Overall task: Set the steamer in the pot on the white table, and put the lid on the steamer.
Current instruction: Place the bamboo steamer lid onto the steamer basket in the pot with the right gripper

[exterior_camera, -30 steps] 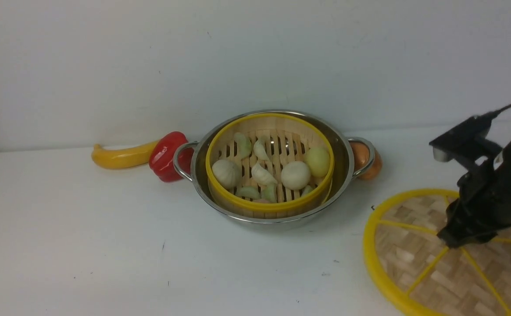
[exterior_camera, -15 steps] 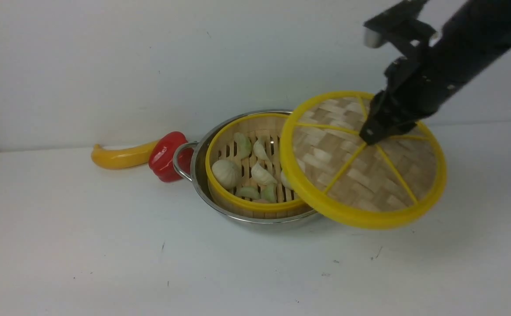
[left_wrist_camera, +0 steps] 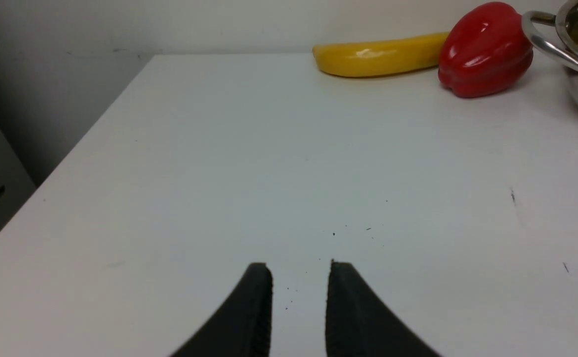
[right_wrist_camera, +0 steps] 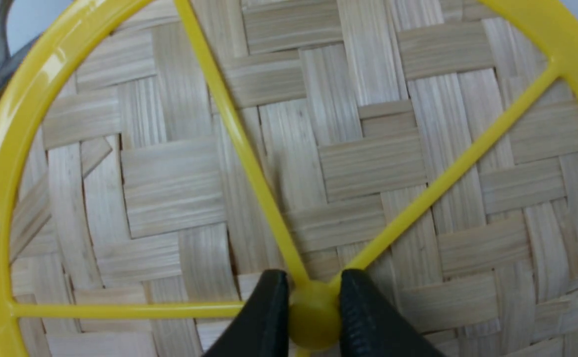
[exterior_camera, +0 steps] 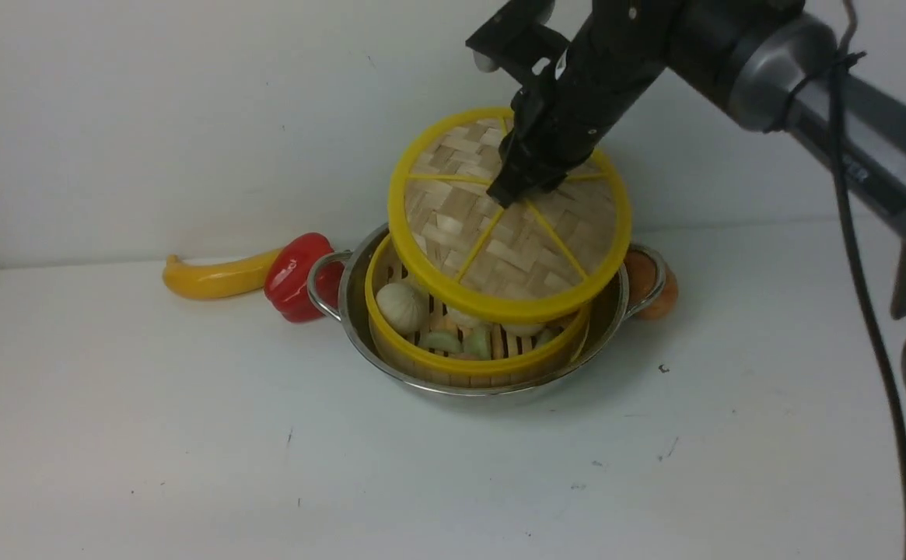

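Right gripper (right_wrist_camera: 313,297): clenched on the yellow centre knob of the flat round woven-bamboo lid with yellow rim and spokes (exterior_camera: 453,218). Lid is airborne and tilted, its near edge low over the round bamboo steamer basket with yellow rims (exterior_camera: 476,364). The steamer sits inside the wide shiny stainless-steel pot with loop handles (exterior_camera: 353,319) on the plain white speckled table (exterior_camera: 188,435).

Left gripper (left_wrist_camera: 298,297): fingers slightly parted, nothing between them, low over bare table and well apart from the pot.

Risks, as judgement:
- The grip is on a small knob only, so the lid could pivot or slip between the pads.
- Lowered at this tilt, the low edge may catch the steamer's rim first and shove the basket sideways in the pot, or end up propped on one side.
- Centring over the steamer is hard to judge from the front view — possibly offset.

Writing: none legible. A faint mark on the right arm is too blurred to read.
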